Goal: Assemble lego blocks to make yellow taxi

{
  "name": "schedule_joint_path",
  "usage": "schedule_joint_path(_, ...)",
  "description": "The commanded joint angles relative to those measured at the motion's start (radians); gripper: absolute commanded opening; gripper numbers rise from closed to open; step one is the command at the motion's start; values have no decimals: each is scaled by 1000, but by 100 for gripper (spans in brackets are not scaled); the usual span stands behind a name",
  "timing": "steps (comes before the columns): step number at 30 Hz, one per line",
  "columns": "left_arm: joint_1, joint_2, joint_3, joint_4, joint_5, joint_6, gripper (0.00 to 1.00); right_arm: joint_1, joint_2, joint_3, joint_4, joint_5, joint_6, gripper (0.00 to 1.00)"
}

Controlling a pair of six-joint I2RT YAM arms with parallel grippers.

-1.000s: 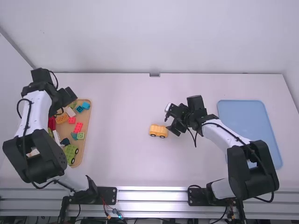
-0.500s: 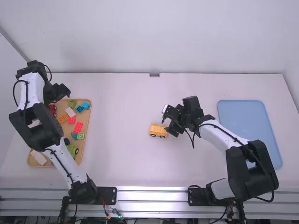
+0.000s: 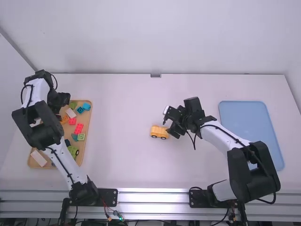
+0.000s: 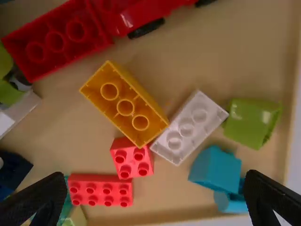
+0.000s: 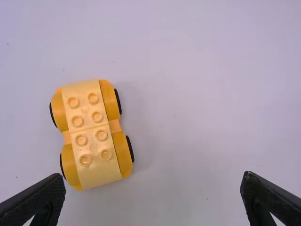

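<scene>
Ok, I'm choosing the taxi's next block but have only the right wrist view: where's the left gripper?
Observer: The left gripper, open, is over the tan tray on the left side of the table.
Operator: Any orange brick there?
Observer: Yes, an orange brick, hollow underside up, beside a white brick.
Operator: And at the table's right?
Observer: A flat light-blue tray.

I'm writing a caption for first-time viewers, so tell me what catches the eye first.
The yellow car stands out first, alone on the bare white table near the right gripper. Next comes the wooden tray of bright blocks under the left gripper, then the blue tray at the right.
</scene>
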Motion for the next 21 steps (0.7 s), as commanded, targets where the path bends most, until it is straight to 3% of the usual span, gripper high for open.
schedule_joint_path(1, 21, -10, -42, 3, -35, -117, 100, 2, -18, -3, -2, -1, 5, 98)
schedule_joint_path(5, 42, -10, -81, 7, -62, -248, 100, 2, -18, -3, -3, -2, 5, 98)
schedule_joint_path(11, 60, -10, -142, 99, -50, -254, 79, 3, -18, -3, -2, -5, 5, 98)
schedule_joint_path(21, 51, -10, -200, 195, -2, -255, 75, 5, -18, -3, -2, -5, 5, 98)
